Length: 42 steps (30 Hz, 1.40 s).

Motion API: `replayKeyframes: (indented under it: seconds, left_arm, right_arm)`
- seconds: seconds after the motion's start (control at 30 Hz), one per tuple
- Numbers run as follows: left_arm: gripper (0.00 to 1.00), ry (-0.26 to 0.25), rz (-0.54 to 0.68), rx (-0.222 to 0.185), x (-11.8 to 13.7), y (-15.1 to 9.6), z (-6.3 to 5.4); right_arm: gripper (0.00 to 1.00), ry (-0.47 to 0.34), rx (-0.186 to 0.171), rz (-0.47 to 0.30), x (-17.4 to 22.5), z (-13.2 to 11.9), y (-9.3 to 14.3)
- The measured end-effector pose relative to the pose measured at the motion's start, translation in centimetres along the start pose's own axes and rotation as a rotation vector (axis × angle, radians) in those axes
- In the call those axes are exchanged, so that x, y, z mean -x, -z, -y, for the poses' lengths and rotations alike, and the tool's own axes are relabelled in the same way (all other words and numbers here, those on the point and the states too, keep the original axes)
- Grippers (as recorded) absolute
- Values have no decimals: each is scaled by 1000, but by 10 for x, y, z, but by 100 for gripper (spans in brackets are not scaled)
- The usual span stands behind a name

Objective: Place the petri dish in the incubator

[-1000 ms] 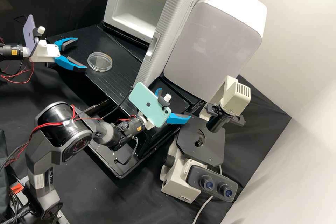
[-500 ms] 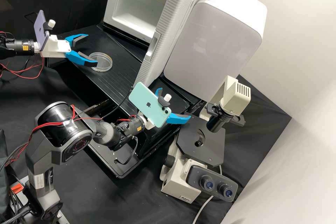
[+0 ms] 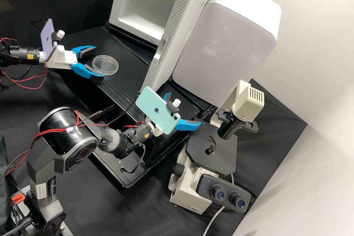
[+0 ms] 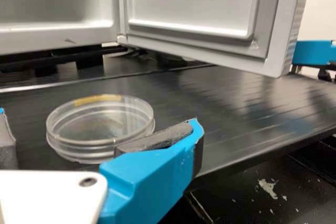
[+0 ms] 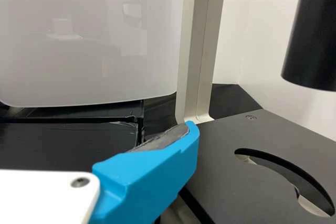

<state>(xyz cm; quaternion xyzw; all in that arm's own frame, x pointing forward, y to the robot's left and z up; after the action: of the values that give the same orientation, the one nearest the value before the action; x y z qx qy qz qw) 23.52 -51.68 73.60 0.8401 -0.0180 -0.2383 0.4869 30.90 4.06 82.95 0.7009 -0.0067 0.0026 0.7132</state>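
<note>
A clear lidded petri dish (image 3: pixel 106 65) lies flat on the black raised platform (image 3: pixel 121 81), in front of the white incubator (image 3: pixel 143 0), whose door (image 3: pixel 177 25) stands open. My left gripper (image 3: pixel 96 62) is open and low at the dish's left side, with its fingertips on either side of the near rim. In the left wrist view the petri dish (image 4: pixel 100 127) lies between the blue fingers (image 4: pixel 157 166), which do not press on it. My right gripper (image 3: pixel 186 112) is open and empty, hanging over the platform's right end, just left of the microscope stage (image 5: pixel 252 156).
A white microscope (image 3: pixel 217 155) stands at the front right, with its black stage (image 3: pixel 212 147) beside the right gripper. The open incubator door juts over the platform's right part. Red cables (image 3: pixel 22 77) trail at the left. Black cloth covers the bench.
My left gripper has moved right toward the dish, then dropped lower, so its fingers now flank the rim. The dish and the right arm have not moved.
</note>
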Motion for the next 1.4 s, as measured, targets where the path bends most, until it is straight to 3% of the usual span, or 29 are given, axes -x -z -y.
replayKeyframes:
  seconds: [0.2, 0.4, 1.1, 1.4]
  left_arm:
    - [100, -14, -53, 18, -5, 11, -3]
    - [100, -3, -78, 1, -17, 15, 2]
    - [100, 1, -45, 2, -44, 6, 6]
    - [100, 6, 9, 35, -54, 7, 9]
  right_arm:
    - [100, 0, 0, 0, 0, 0, 0]
    - [100, 0, 0, 0, 0, 0, 0]
    - [100, 0, 0, 0, 0, 0, 0]
    - [100, 0, 0, 0, 0, 0, 0]
